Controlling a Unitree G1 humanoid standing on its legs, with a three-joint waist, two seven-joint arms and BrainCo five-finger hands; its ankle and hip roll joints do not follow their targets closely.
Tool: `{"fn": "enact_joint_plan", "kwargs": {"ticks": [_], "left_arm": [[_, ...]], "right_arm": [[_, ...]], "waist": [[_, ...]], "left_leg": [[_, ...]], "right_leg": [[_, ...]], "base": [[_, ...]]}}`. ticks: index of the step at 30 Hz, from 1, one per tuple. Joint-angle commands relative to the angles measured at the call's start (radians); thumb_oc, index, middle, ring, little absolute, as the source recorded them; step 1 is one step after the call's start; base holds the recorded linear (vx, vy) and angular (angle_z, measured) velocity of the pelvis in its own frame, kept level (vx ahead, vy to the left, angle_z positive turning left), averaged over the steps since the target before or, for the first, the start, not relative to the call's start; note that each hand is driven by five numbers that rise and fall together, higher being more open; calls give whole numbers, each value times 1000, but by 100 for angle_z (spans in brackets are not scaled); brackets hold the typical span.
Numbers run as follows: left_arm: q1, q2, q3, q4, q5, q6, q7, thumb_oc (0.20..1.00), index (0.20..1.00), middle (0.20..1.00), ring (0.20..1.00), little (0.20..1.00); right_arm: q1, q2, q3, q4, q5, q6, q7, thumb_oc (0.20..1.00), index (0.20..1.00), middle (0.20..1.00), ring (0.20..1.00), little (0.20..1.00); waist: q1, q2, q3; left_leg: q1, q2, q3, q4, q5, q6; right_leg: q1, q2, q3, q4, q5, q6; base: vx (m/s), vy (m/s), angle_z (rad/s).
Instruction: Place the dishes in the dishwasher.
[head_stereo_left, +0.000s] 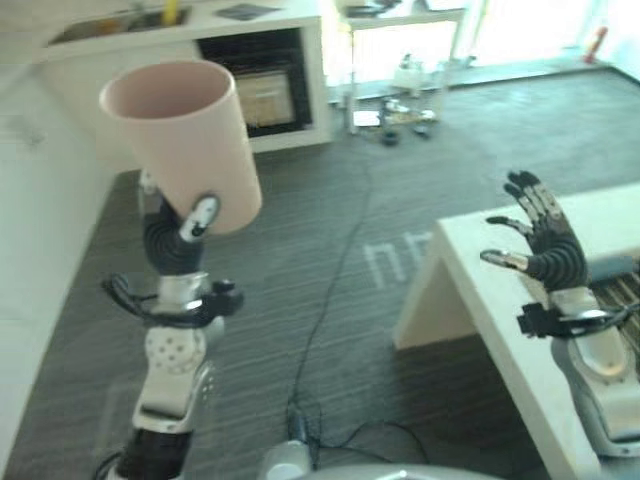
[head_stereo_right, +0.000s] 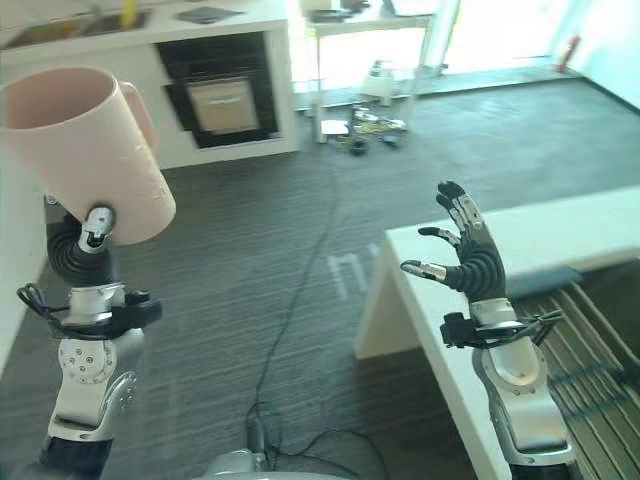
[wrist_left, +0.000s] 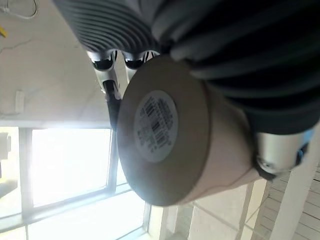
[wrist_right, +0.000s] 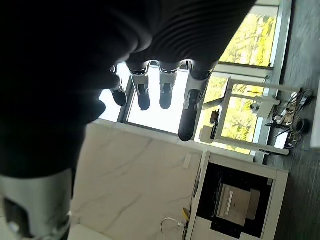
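Nearest the head camera, low on the robot's right, stands the long white counter (head_stereo_left: 470, 290), its near corner jutting over the dark grey striped carpet floor (head_stereo_left: 330, 260). A slatted rack-like surface (head_stereo_right: 590, 330) shows just to the right of the right forearm, though whether it belongs to the dishwasher cannot be told. Across the room a white kitchen unit (head_stereo_left: 300, 70) holds a dark built-in appliance (head_stereo_right: 222, 100) with its front open.

Next in size is the task's thing, a pale pink, tall plastic cup with a side handle (head_stereo_left: 185, 140). It is raised upright in the air on the robot's left, well apart from the counter. The left robot hand (head_stereo_left: 180, 240) grips it near its base: in the left wrist view the dark-tipped fingers (wrist_left: 107, 75) curl round one side of the cup's flat bottom and the thumb presses on the other.

The right robot hand (head_stereo_right: 465, 255) hovers above the counter's near end, fingers spread and straight, holding nothing.

The step in hand looks like carrying the cup toward the dishwasher. The next move probably calls for turning toward the rack, lowering the cup without tipping it, and keeping the free hand out of the way.
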Motion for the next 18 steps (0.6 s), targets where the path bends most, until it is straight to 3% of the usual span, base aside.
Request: {"fn": "enact_joint_plan", "kwargs": {"ticks": [1,3,11,12,13,16,17,18], "left_arm": [[-18,56,125,-25,-44,-75,4,200,200,200,200,200],[-5,52,135,-21,-35,-93,-3,200,200,200,200,200],[-36,52,111,-20,-4,-83,25,200,200,200,200,200],[-48,52,100,-16,9,-77,39,200,200,200,200,200],[-51,58,105,0,13,-79,32,200,200,200,200,200],[-52,57,106,3,23,-84,29,200,200,200,200,200],[-75,64,109,12,6,-83,13,200,200,200,200,200],[-82,72,109,13,-4,-81,11,200,200,200,200,200]], "right_arm": [[-39,22,-86,-53,60,-94,31,1000,1000,1000,1000,1000],[-29,52,-86,-51,48,-105,48,1000,1000,1000,1000,1000],[-67,74,-49,-63,11,-71,21,1000,1000,1000,1000,1000],[-75,82,-27,-68,-12,-57,-1,1000,1000,1000,1000,1000],[-70,83,-29,-64,1,-71,-5,1000,1000,1000,1000,1000],[-76,88,-24,-60,4,-82,3,1000,1000,1000,1000,1000],[-84,87,-23,-46,-1,-82,14,1000,1000,1000,1000,1000],[-86,87,-19,-39,-5,-85,13,1000,1000,1000,1000,1000]], "waist": [[-46,-9,-21],[-50,24,-50],[-40,32,-63],[-22,33,-60],[-10,23,-45],[-7,20,-38],[-13,13,-36],[-12,12,-35]], "left_leg": [[144,-1,-97,-151,-121,-149],[208,-16,-145,-302,-90,-152],[198,-30,-192,-302,-90,-146],[194,-39,-216,-302,-94,-138],[183,-51,-230,-302,-79,-117],[176,-53,-247,-302,-75,-108],[169,-52,-284,-302,-73,-110],[168,-54,-293,-302,-74,-108]], "right_leg": [[-127,40,60,-111,119,96],[-143,42,55,-109,124,114],[-150,28,30,-84,123,123],[-157,18,16,-32,115,131],[-220,-18,-25,131,152,153],[-263,-35,-14,202,162,158],[-267,-4,56,133,123,148],[-255,3,66,116,115,146]], "base": [[-58,316,81],[-5,283,63],[-23,126,39],[-52,373,18],[-63,403,7],[-29,92,50],[14,-34,58],[31,-47,28]]}}
